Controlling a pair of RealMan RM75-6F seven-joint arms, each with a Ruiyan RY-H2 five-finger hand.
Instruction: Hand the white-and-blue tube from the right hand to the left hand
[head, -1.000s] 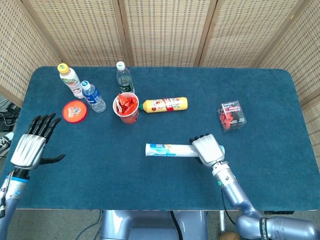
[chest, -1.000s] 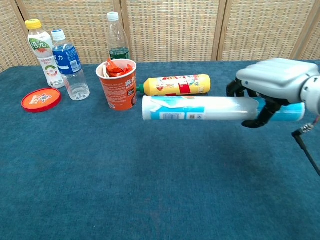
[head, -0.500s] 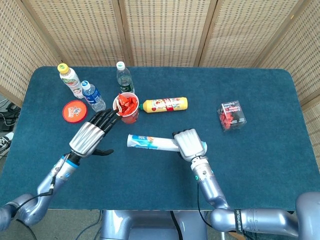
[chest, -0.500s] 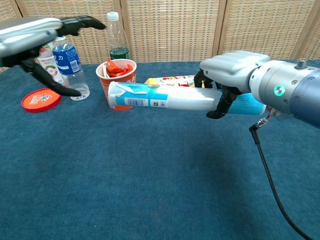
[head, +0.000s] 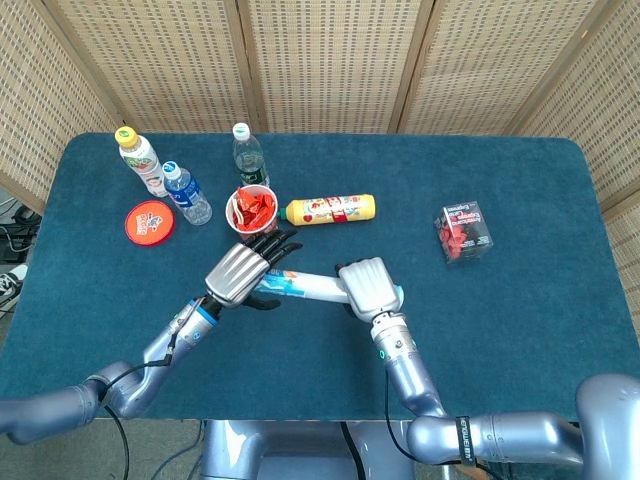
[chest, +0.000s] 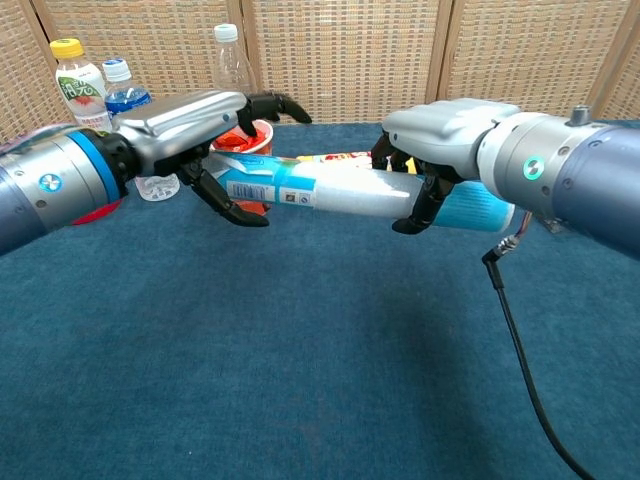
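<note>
My right hand (head: 368, 287) grips the white-and-blue tube (head: 308, 287) near its right end and holds it level above the table. In the chest view the tube (chest: 330, 190) points left from the right hand (chest: 445, 128). My left hand (head: 240, 272) is at the tube's left end. Its fingers stretch out over the top of the tube and its thumb (chest: 232, 206) hangs below, so the end lies between them. The left hand (chest: 190, 122) has not closed around the tube.
Behind the hands stand a red cup of snacks (head: 252, 213), a lying yellow bottle (head: 331, 209), three upright bottles (head: 186, 192) and a red lid (head: 149, 221). A small red box (head: 462, 231) sits at the right of the blue table (head: 520, 330).
The left hand swung in from the table's left side to the tube's left end. The right hand carried the tube leftward and slightly farther back.
</note>
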